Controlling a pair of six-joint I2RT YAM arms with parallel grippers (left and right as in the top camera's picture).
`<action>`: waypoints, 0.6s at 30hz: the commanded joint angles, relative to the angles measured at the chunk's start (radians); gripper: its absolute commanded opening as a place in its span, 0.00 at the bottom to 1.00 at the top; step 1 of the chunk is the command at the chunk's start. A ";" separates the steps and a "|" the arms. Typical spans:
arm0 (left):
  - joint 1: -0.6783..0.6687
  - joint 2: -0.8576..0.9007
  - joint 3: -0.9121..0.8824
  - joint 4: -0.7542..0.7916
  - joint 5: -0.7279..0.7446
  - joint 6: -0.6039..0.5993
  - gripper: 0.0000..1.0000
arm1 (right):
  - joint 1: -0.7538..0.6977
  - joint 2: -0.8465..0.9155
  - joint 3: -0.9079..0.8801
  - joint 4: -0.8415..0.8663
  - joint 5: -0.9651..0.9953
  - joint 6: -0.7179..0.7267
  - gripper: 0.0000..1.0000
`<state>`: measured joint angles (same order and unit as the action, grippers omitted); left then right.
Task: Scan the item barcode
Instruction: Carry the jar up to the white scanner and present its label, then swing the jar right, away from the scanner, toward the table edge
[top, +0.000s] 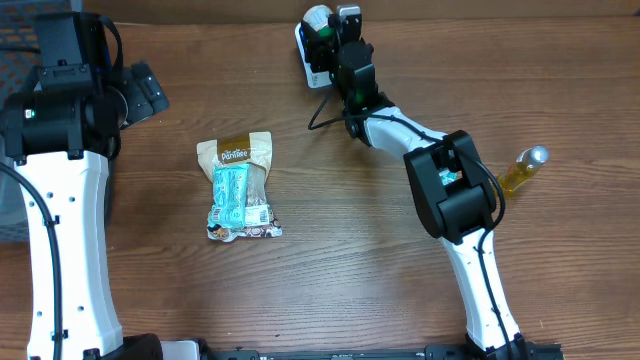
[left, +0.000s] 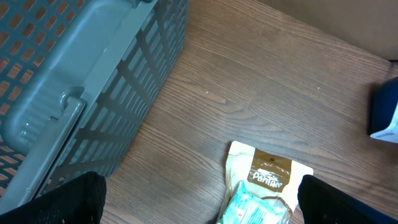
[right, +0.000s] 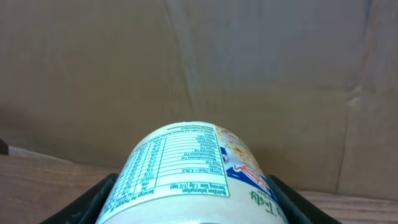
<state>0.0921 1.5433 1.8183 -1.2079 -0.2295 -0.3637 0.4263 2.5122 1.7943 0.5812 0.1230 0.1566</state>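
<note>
right arm: mine's stretched out from the near edge, elbow (top: 450, 190) bent over the right half of the bench (top: 380, 280), forearm angled off toward the far edge near the middle.
right pincer (right: 193, 208): pinching the tub (right: 186, 168), one finger (right: 93, 199) on each side of it.
tub: white, nutrition panel facing my wrist cam, up at the far edge of the bench with a cardboard wall (right: 249, 62) behind it. Can't tell if it's touching the wood.
left arm: parked along the left side, wrist up by the grey basket (left: 74, 81).
left pincer (left: 199, 199): spread wide, holding nothing, hanging over the bench just short of the snack bag (left: 261, 183).
snack bag: flat on the bench, left of centre.
bottle (top: 522, 172): amber, standing right of my right elbow, well apart from the tub.
</note>
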 joint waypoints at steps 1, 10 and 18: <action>0.001 0.001 0.001 0.002 -0.013 -0.003 1.00 | 0.002 0.017 0.036 0.014 -0.012 0.003 0.10; 0.001 0.001 0.001 0.002 -0.013 -0.003 0.99 | -0.002 -0.105 0.036 -0.018 -0.008 0.003 0.05; 0.001 0.001 0.001 0.002 -0.013 -0.003 0.99 | -0.029 -0.479 0.036 -0.721 -0.003 0.003 0.05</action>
<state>0.0921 1.5433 1.8183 -1.2053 -0.2298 -0.3637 0.4217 2.2440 1.7977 -0.0277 0.1108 0.1570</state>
